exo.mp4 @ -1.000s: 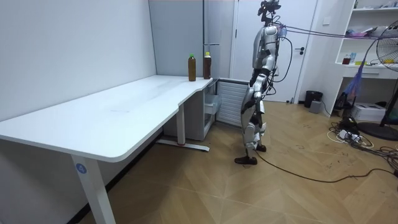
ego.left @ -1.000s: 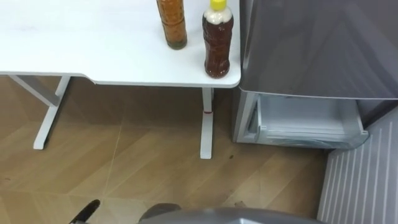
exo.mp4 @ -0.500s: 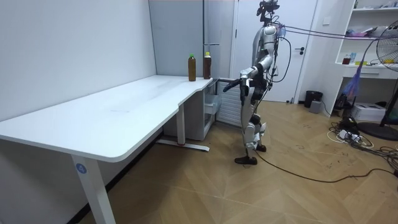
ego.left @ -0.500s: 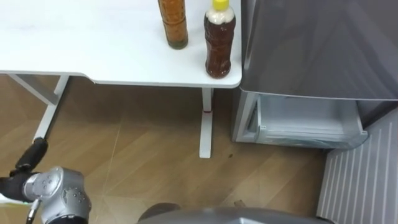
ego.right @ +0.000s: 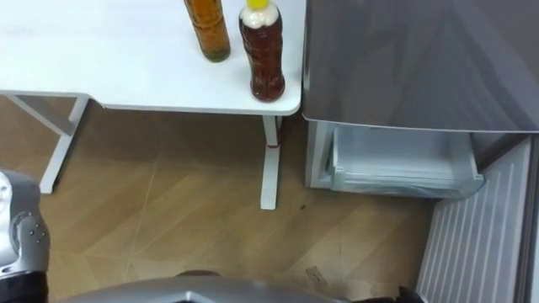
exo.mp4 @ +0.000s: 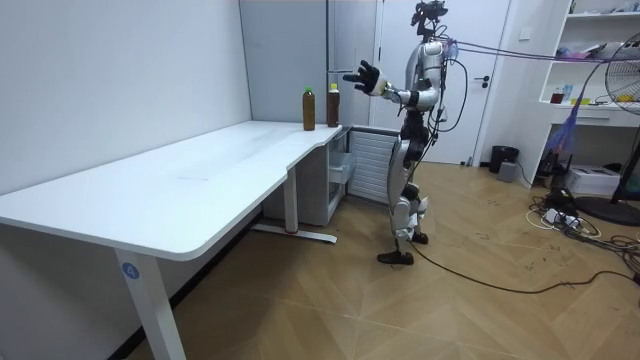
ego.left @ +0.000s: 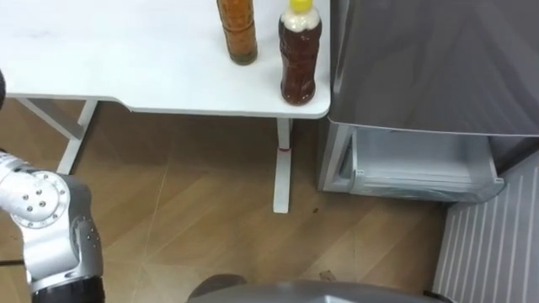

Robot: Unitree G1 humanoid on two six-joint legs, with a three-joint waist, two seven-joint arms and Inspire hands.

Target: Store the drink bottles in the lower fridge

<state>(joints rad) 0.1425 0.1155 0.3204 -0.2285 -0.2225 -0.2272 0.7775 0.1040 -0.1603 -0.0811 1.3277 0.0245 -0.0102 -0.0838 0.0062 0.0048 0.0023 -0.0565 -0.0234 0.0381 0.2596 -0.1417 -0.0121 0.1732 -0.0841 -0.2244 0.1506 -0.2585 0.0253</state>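
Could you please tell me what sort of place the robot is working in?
Probably an office or lab room: a long white desk, a grey fridge beside it with its lower drawer open, and white shelving.

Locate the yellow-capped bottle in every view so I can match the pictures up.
Left eye view: the yellow-capped bottle stands top centre, on the white table's corner next to the fridge.
Right eye view: the same corner, slightly further left in the picture.
Room view: at the table's far end, the right one of two bottles.
Shared landmark: the amber bottle standing just to its left.
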